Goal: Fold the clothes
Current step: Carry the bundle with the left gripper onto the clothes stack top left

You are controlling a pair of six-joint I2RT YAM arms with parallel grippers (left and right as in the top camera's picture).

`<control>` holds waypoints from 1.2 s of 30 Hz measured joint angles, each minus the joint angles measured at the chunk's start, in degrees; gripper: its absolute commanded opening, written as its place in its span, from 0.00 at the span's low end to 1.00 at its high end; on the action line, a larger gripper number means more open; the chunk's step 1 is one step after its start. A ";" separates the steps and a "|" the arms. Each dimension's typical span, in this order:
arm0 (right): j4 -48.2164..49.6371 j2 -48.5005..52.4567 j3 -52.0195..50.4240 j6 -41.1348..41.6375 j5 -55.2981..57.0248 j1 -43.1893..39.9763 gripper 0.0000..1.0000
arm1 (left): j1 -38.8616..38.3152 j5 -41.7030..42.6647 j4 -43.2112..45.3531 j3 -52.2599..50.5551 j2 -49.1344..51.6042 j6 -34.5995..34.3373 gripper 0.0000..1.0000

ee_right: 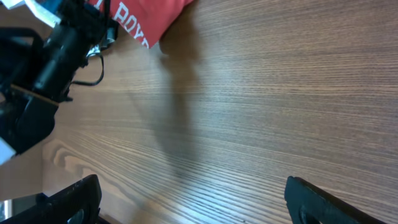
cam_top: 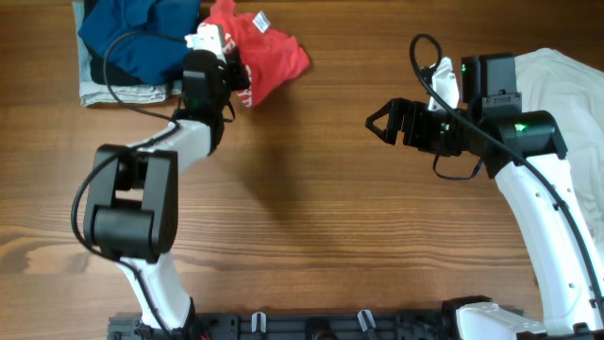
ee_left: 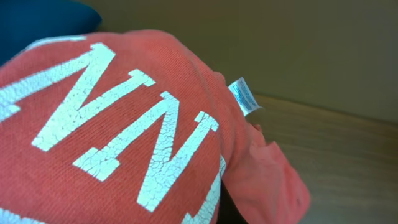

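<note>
Red shirt [cam_top: 278, 52] sits bunched at the table's [cam_top: 311, 217] far edge, on my left side, touching the blue pile [cam_top: 142, 38]. White shirt [cam_top: 566, 80] is far right, behind the right arm.

Left gripper [cam_top: 238, 80] is buried in the shirt's near-left edge. Its jaws are closed, and I judge they're pinching cloth. In the left wrist view, red fabric and white lettering fill the left and lower middle of the frame and the fingers are hidden. A care tag [ee_left: 244, 96] sticks up at the hem.

Right gripper [cam_top: 377, 121] has its jaws spread wide and is holding nothing. It hovers over bare wood mid-table, pointing left.

Key relation: the shirt lies left of the right gripper and farther from me, well apart from it. The bulk trails right of the left gripper. It's too crumpled for a clean long axis, only a rough left-right spread. The left arm is clearly nearer.

Likely next: I drag the shirt toward the centre and bring the right gripper in on the free right edge.
</note>
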 measured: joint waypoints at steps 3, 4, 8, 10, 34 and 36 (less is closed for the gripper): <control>-0.04 0.00 0.00 0.04 0.00 0.00 0.95 | 2.16 1.97 -0.02 4.48 4.24 1.90 0.04; -0.02 0.00 0.00 0.04 -0.02 0.00 0.95 | 2.47 2.38 -0.11 5.64 5.05 2.32 0.04; -0.07 0.00 0.00 0.22 -0.02 0.00 0.95 | 3.02 4.07 -2.23 11.89 6.60 7.19 0.04; -0.07 0.00 0.00 0.22 -0.02 0.00 0.95 | 3.04 4.33 -5.40 15.61 6.60 9.94 0.04; -2.12 0.00 0.00 0.22 -0.02 0.00 0.95 | 20.76 4.70 -31.04 31.89 6.60 9.99 0.04; -2.14 0.00 0.00 0.22 0.00 0.00 0.95 | 21.53 4.28 -33.51 31.98 6.60 6.40 0.04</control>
